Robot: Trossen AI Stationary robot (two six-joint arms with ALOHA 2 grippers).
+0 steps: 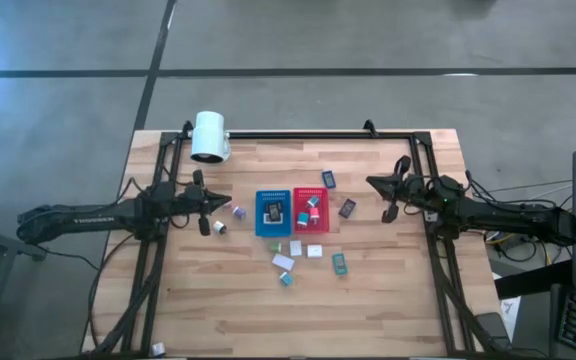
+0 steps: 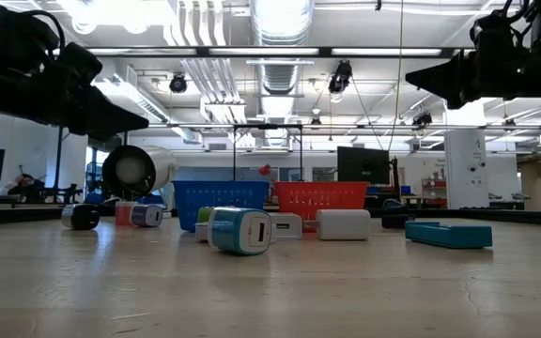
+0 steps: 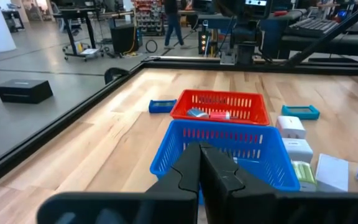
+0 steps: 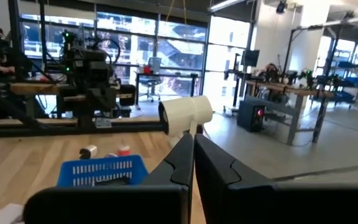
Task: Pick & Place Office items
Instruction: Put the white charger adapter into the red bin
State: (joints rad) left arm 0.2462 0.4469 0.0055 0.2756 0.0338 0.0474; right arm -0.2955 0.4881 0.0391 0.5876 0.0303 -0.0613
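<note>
The left end effector [image 1: 211,211] is held closed and empty above the wooden surface [image 1: 388,300], left of the blue perforated tray [image 1: 272,213] and red perforated tray [image 1: 310,209]. Small office items [image 1: 284,263] are scattered around and below the trays. The right end effector [image 1: 386,197] is likewise closed, empty.

I work in a robotics lab or workshop: exposed ceiling ducts [image 2: 280,38] and strip lights overhead, bare concrete floor [image 1: 368,35], workbenches [image 4: 278,93] loaded with electronics (a person sits at the frame's left edge), around my wooden desk [image 1: 388,290].
</note>
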